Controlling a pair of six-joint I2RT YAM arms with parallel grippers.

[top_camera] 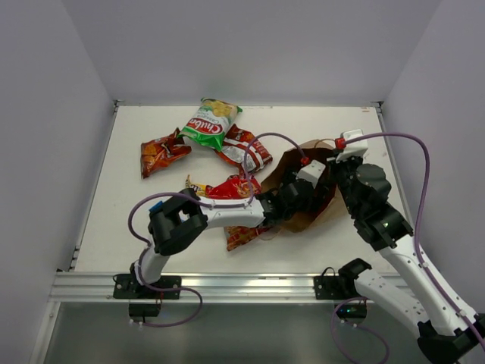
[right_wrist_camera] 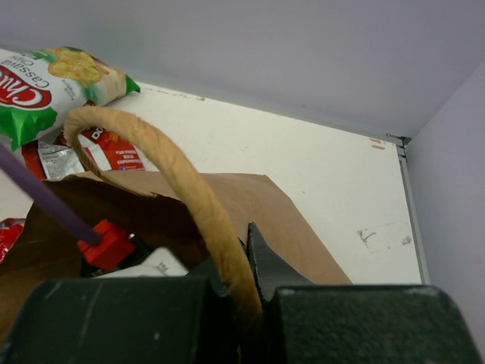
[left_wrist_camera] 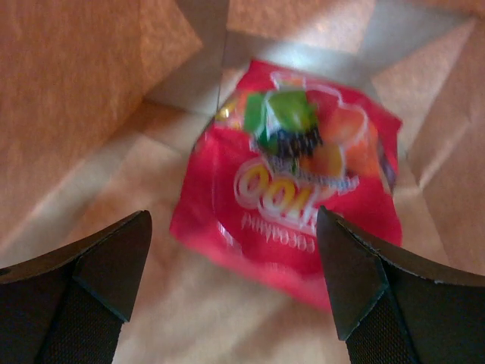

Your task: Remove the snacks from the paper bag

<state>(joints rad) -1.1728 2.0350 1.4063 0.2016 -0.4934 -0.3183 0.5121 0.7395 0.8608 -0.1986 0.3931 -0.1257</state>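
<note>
White table (top_camera: 129, 220): green-white chip bag (top_camera: 208, 125) far middle, red and orange packets (top_camera: 161, 155) beside it, paper bag (top_camera: 286, 168) right.

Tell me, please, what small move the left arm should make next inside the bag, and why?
Probably ease the left pincer deeper and close it on the red fruit-printed packet. Its fingers are open, and the packet lies flat on the floor of the paper bag just beyond them, apparently untouched. The right pincer grips the twisted paper handle.
</note>
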